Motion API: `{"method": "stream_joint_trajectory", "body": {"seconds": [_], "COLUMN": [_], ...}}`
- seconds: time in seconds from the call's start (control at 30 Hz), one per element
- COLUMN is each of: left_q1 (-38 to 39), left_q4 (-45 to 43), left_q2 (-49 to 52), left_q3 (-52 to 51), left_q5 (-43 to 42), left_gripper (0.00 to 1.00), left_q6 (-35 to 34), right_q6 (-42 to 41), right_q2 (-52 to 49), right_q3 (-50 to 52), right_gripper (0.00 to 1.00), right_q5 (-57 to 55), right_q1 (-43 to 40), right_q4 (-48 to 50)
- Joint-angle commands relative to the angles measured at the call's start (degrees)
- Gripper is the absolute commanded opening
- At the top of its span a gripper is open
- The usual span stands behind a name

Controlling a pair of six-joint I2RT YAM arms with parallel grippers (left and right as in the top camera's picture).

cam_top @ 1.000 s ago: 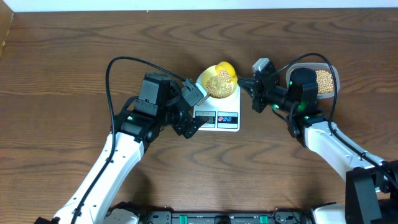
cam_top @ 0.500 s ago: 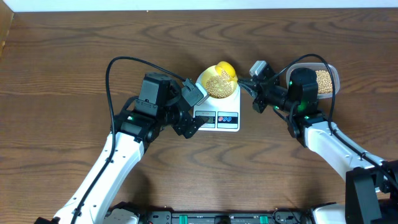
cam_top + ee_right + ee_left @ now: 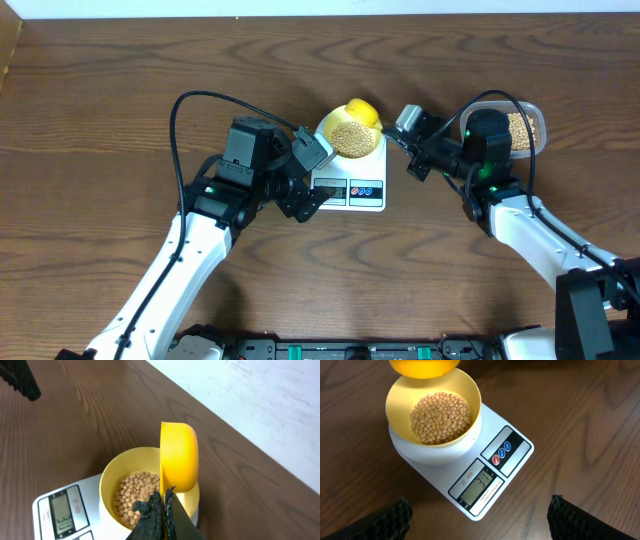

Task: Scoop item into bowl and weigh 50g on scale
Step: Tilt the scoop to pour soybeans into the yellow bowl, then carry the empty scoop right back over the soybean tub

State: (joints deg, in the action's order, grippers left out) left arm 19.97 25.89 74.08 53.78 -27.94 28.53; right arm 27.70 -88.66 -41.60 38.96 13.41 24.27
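The pale yellow bowl (image 3: 349, 138) sits on the white scale (image 3: 350, 180) and holds tan beans (image 3: 440, 416). It also shows in the left wrist view (image 3: 470, 390) and the right wrist view (image 3: 112, 472). My right gripper (image 3: 164, 502) is shut on the handle of a yellow scoop (image 3: 179, 457), which is tipped on its side over the bowl's far rim (image 3: 362, 110). My left gripper (image 3: 477, 517) is open and empty, above the scale's left edge.
A clear plastic tub (image 3: 520, 128) with more beans stands at the back right, behind my right arm. A white wall edge runs along the table's far side.
The heap of beans in the bowl has settled flatter. My right gripper has turned the scoop further. The left arm has not moved.
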Motion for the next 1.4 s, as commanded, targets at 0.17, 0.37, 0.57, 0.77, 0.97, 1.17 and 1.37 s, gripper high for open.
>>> {"method": "stream_joint_trajectory", "body": {"seconds": [0.17,0.37,0.57,0.77,0.97,1.17,1.37], "left_q1": [-0.3,-0.3,-0.3,-0.3,-0.3,-0.3,-0.3], "left_q4": [0.2,0.2,0.2,0.2,0.2,0.2,0.2], "left_q2": [-0.2,-0.2,-0.2,-0.2,-0.2,-0.2,-0.2], "left_q3": [-0.1,-0.1,-0.1,-0.1,-0.1,-0.1,-0.1], "left_q5": [0.3,0.3,0.3,0.3,0.3,0.3,0.3], "left_gripper": [0.88,0.89,0.88,0.89,0.89,0.88,0.88], "left_q6": [0.1,0.1,0.1,0.1,0.1,0.1,0.1], "right_q6": [7.9,3.1,-9.6,-15.3,-15.3,-15.5,-24.2], "right_q2": [-0.4,-0.4,-0.4,-0.4,-0.4,-0.4,-0.3], "right_q3": [-0.7,-0.7,-0.7,-0.7,-0.7,-0.7,-0.7], "right_gripper": [0.01,0.01,0.01,0.01,0.01,0.01,0.01], "right_q5": [0.4,0.4,0.1,-5.5,-14.3,-14.9,-13.2], "right_q1": [0.6,0.6,0.4,-2.0,-8.6,-16.8,-22.6], "right_q4": [0.3,0.9,6.9,19.8,21.9,18.3,16.0]}}
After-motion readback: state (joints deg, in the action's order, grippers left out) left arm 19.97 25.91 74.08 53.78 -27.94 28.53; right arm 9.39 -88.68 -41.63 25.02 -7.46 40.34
